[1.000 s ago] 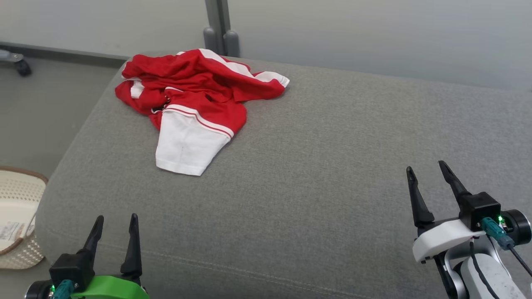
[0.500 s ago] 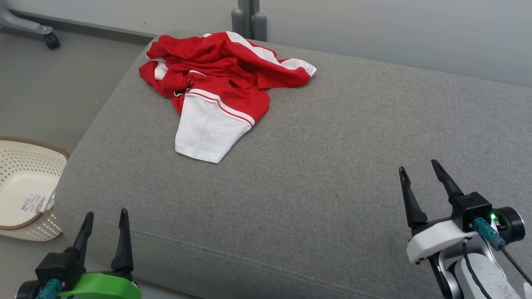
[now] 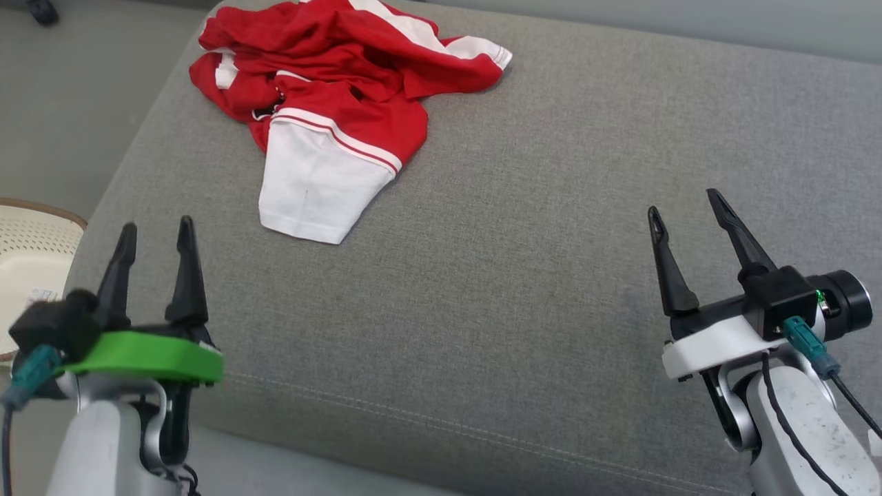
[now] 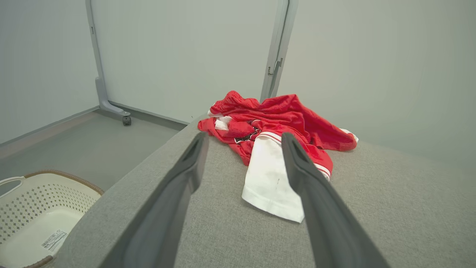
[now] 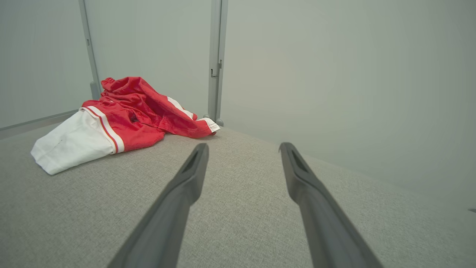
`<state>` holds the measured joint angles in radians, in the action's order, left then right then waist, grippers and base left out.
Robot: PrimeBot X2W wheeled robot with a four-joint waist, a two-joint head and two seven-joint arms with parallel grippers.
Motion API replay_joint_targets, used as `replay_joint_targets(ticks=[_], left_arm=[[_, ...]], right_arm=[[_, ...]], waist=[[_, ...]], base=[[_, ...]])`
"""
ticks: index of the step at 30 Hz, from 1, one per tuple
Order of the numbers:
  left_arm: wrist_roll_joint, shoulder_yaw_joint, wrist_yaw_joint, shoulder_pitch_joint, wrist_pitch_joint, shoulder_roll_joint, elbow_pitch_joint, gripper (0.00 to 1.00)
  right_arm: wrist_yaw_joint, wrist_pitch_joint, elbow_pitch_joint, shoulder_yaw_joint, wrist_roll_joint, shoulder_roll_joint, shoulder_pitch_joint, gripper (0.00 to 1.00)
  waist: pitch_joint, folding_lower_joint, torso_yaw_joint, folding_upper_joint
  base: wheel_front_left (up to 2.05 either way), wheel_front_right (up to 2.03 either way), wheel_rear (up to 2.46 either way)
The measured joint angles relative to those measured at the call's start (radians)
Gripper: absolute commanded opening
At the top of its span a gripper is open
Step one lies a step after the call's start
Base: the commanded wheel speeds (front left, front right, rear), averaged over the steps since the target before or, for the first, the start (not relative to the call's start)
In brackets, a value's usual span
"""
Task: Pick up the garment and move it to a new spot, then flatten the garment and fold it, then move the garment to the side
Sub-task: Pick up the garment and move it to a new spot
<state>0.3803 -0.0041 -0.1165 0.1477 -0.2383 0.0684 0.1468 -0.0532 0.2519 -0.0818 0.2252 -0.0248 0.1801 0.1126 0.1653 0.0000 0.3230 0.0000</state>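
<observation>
- Grey upholstered cushion [image 3: 517, 275] is the work surface; pale wall panels [image 4: 167, 56] behind it, floor [image 3: 69, 103] off its L side w/ a perforated white basket [image 3: 38, 231] down there.
- Garment [image 3: 324, 89]: red shorts w/ white trim, crumpled in a heap at the far L corner of the cushion. Not yet picked up, so step one is the one in hand.
- Left jaws: spread wide, nothing btwn them, hovering over the near L edge of the cushion.
- Right jaws: also spread wide and empty, over the near R part, well apart from the cloth.
- Key relation: garment lies straight ahead of the left jaws and a touch to their R. In the left wrist view the white leg panel sits in the gap btwn the fingers and runs behind the R one.
- From the right jaws it is ahead and far off to their L, bare cushion in btwn.
- Long axis: white leg runs from its hem, nearest the left jaws, away into the red bunch beyond. Hem end points roughly back at the left jaws.
- Judgement: L arm is clearly nearer. A fwd reach w/ a slight R bias meets the white hem first; R arm would need a long diagonal cross-reach.
- Risk: pinching only the loose hem prob lifts one leg and drags the rest.
</observation>
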Motion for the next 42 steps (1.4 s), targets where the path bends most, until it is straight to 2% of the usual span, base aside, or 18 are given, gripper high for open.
replay_joint_targets(ticks=[10,16,19,22,32,42], left_arm=[[0.105,0.035,-0.006,0.325,0.121,0.055,0.06,1.0],[0.16,0.063,-0.007,0.476,0.2,0.09,0.173,1.0],[0.167,0.074,-0.007,0.534,0.234,0.119,0.225,1.0],[0.186,0.079,-0.007,0.606,0.27,0.122,0.285,1.0],[0.244,0.1,-0.007,0.695,0.331,0.136,0.43,1.0],[0.289,0.134,-0.007,0.794,0.352,0.167,0.516,1.0]], right_arm=[[0.01,0.003,0.075,0.05,0.053,0.006,0.071,1.0],[0.02,0.003,0.078,0.07,0.079,0.017,0.105,1.0],[0.027,0.003,0.077,0.079,0.084,0.018,0.107,1.0],[0.027,0.003,0.078,0.084,0.088,0.023,0.107,1.0],[0.027,0.002,0.105,0.088,0.104,0.041,0.106,1.0],[0.026,-0.016,0.166,0.087,0.107,0.057,0.083,1.0]], waist=[[0.132,0.0,-0.027,0.0],[0.206,0.0001,-0.054,0.0],[0.225,0.0001,-0.08,0.0],[0.246,0.0001,-0.115,0.0],[0.291,0.0001,-0.193,0.0],[0.325,0.0,-0.254,0.0]], base=[[0.0,0.0,0.0],[0.0,0.0,0.0],[0.0,0.0,0.0],[0.0,0.0,0.0],[0.0,0.0,0.0],[0.0,0.0,0.0]])
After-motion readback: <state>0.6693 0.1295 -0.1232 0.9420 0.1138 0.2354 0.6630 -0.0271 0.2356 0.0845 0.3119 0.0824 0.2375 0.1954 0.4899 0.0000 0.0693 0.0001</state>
